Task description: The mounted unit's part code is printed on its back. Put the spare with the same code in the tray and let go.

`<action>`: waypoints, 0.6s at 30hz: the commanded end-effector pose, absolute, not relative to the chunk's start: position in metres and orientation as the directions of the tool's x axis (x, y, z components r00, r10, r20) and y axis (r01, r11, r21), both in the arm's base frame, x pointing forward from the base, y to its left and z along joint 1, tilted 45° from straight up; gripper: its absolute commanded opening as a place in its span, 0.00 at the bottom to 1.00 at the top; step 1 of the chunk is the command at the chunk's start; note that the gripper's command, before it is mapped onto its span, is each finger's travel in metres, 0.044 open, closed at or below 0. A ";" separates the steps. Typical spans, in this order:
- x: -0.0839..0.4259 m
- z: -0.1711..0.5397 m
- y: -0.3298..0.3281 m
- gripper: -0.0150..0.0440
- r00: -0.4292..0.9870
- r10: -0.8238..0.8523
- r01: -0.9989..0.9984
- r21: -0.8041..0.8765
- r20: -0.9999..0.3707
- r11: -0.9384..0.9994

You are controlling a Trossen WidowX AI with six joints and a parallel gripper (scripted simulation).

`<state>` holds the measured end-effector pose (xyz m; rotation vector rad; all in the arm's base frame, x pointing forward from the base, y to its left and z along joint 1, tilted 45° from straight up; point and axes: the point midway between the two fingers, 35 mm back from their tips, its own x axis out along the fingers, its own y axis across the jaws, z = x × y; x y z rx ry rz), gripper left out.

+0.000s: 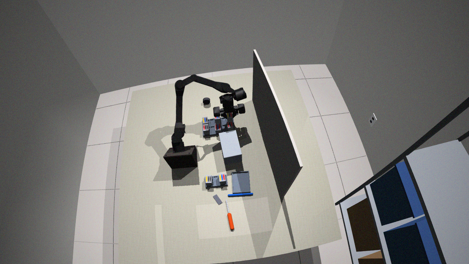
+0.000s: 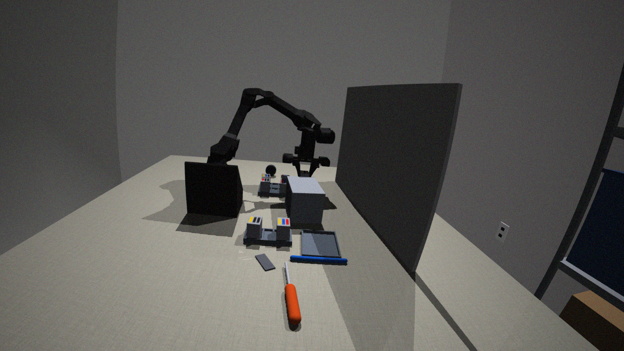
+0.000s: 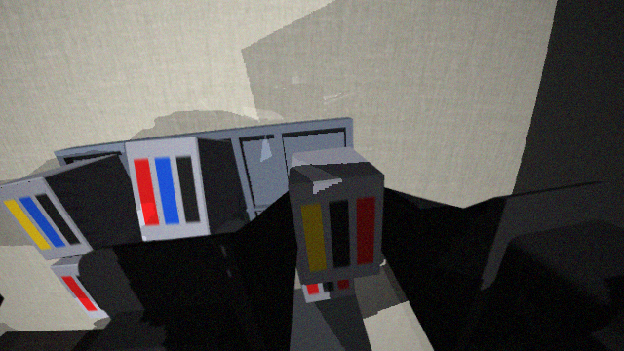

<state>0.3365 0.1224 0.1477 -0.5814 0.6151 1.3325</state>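
Observation:
My gripper (image 1: 229, 115) (image 2: 304, 173) (image 3: 327, 194) is shut on a dark block with yellow, black and red stripes (image 3: 336, 236). An uncovered rack cell shows behind the block in the wrist view. The far rack (image 1: 212, 124) (image 2: 272, 189) (image 3: 314, 139) also holds a red-blue-black block (image 3: 168, 190), a yellow-blue-black block (image 3: 41, 224) and others; one with red, black and red stripes (image 3: 313, 291) is partly hidden below the held block. The empty grey tray (image 1: 240, 182) (image 2: 320, 243) is at the front, beside a blue bar. No code on the mounted unit's back is readable.
A light grey box (image 1: 230, 144) (image 2: 305, 200) stands between far rack and tray. A tall dark panel (image 1: 275, 124) (image 2: 392, 165) stands right. A small rack (image 1: 215, 181) (image 2: 269, 235) holds two striped blocks. A screwdriver (image 1: 230, 220) (image 2: 291, 303), flat grey piece (image 1: 217, 199) (image 2: 264, 262) and blue bar (image 1: 240, 194) (image 2: 318, 260) lie in front.

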 end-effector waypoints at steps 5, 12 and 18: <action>0.329 0.183 0.089 0.25 0.136 0.701 -0.988 -0.043 -0.700 0.149; 0.330 0.184 0.087 0.25 0.141 0.698 -0.987 -0.045 -0.702 0.155; 0.331 0.202 0.070 0.25 0.140 0.696 -0.987 -0.044 -0.704 0.154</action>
